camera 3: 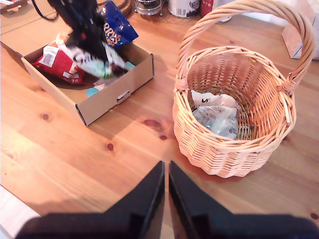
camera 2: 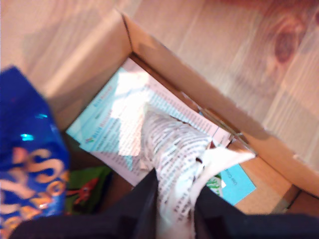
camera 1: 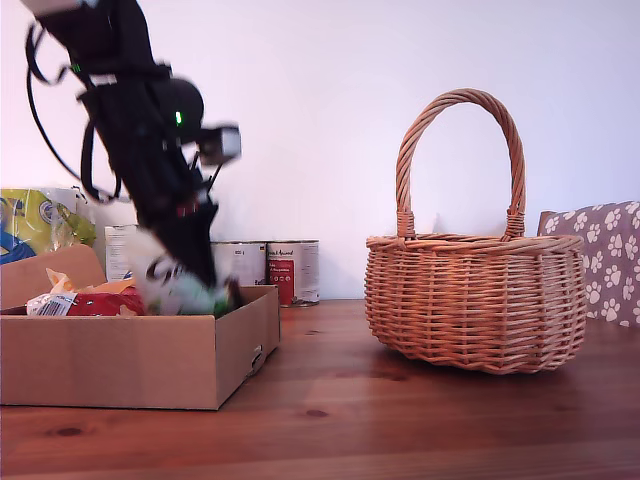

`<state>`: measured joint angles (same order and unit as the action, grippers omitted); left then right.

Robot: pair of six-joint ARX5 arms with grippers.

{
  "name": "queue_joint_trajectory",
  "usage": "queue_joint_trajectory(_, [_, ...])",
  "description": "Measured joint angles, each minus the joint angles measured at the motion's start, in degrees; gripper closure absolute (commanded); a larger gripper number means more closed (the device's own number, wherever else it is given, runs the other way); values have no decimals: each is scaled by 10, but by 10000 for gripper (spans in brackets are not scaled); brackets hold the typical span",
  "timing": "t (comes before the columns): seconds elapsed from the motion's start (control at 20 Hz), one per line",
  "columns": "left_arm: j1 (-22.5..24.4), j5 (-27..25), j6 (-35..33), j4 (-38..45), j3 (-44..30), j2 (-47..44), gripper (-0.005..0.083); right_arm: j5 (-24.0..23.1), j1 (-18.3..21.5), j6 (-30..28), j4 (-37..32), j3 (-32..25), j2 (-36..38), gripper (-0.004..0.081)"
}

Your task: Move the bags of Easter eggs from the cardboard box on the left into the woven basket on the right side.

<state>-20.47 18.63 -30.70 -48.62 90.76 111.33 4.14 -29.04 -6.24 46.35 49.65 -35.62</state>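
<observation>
Pinching the crinkly top of an egg bag (camera 2: 172, 149), my first gripper (camera 2: 172, 209) has its dark fingers (camera 2: 139, 204) on either side of the white printed plastic, over the open box (camera 2: 164, 55). In the exterior view this bag (camera 1: 175, 285) hangs at the arm's tip just above the box rim (camera 1: 110, 355), at that view's left, blurred. Below it in the box lie a printed leaflet (camera 2: 114, 114), a blue snack bag (camera 2: 27, 164) with gold lettering and a red packet (camera 3: 60, 64).

My second gripper (camera 3: 166, 194) hovers high over the bare wooden table (camera 3: 75, 149), its two black fingers (camera 3: 149, 199) pressed almost together with only a thin slit between them and nothing in it.

Farther on, at the exterior view's right, the basket (camera 1: 475, 300) stands upright on the table, well apart from the box, its arched handle (camera 1: 460, 100) up. The second wrist view shows another egg bag (camera 3: 214, 112) already lying on the basket's floor.

Behind the box, tins (camera 1: 290, 268) stand against the white wall; a paw-print cushion (camera 1: 610, 255) shows at the exterior view's right edge.
</observation>
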Motion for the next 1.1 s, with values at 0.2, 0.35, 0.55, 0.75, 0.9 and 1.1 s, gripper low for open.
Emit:
queue_joint_trajectory(0.2, [-14, 78, 8, 12, 0, -87, 794, 0, 0, 0, 0, 0, 0, 783])
queue_joint_trajectory(0.35, [-34, 137, 33, 89, 8, -114, 794, 0, 0, 0, 0, 0, 0, 783])
queue_joint_trajectory(0.55, [-71, 157, 63, 254, 9, -94, 795, 0, 0, 0, 0, 0, 0, 783])
queue_joint_trajectory(0.75, [-101, 175, 100, 439, 9, -49, 796, 0, 0, 0, 0, 0, 0, 783])
queue_joint_trajectory(0.9, [-105, 212, 155, 512, 11, 0, 796, 0, 0, 0, 0, 0, 0, 783])
queue_joint_trajectory(1.1, [-94, 252, 209, 520, 35, 77, 797, 0, 0, 0, 0, 0, 0, 783])
